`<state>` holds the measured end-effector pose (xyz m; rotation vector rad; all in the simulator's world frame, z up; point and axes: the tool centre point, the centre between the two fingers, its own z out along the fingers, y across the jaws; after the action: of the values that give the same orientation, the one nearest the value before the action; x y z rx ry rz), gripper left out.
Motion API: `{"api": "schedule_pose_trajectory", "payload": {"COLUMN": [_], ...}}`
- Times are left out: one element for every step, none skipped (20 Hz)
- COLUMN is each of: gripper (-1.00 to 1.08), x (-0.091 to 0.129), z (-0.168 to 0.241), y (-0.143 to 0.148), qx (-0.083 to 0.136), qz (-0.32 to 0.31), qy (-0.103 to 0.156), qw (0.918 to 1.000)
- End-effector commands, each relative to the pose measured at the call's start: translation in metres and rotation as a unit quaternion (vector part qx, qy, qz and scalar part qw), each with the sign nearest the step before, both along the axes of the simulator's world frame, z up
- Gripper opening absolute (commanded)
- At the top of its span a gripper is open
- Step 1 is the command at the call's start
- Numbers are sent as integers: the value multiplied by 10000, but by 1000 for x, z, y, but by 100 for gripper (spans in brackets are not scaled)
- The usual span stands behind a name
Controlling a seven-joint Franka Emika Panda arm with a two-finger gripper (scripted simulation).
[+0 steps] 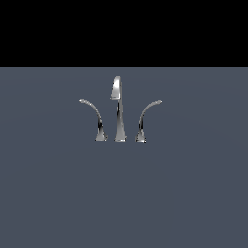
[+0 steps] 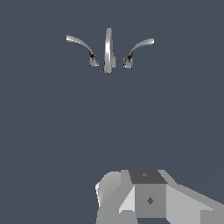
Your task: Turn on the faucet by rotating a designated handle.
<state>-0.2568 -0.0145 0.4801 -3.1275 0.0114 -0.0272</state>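
Pincer nearest, fingers unseen so its state can't be told, well apart from the faucet and handle

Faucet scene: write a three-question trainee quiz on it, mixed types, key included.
1. True or false: the tool is touching the faucet.
2. In the exterior view, the handle whose tip curls toward that view's left stands on which side of the spout? A) left B) right
3. Fill in: the tallest chrome part is the ____.

Key: 1. False; the robot part in the wrist view is well apart from the faucet, and its fingertips are out of frame. 2. A. 3. spout.
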Motion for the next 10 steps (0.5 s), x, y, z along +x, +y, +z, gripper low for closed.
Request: {"api": "schedule_pose_trajectory", "payload": {"gripper": [-100, -100, -100, -100, -100, -100, -100, -100, -100, -100], "x": [0, 0, 0, 0, 1, 1, 1, 2, 3, 3], "z": [0, 0, 0, -1, -2, -2, -3, -5, -6, -8], "y": [0, 0, 0, 1, 2, 3, 4, 6, 8, 10], "qx": [0, 0, 0, 0, 0, 0, 0, 0, 1, 1], "qz": [0, -3, -10, -22, -40, -62, -90, -122, -160, -202], "qy": [0, 0, 0, 0, 1, 1, 2, 2, 3, 4], "qw": [10000, 10000, 10000, 10000, 10000, 10000, 10000, 9999, 9999, 9998]}}
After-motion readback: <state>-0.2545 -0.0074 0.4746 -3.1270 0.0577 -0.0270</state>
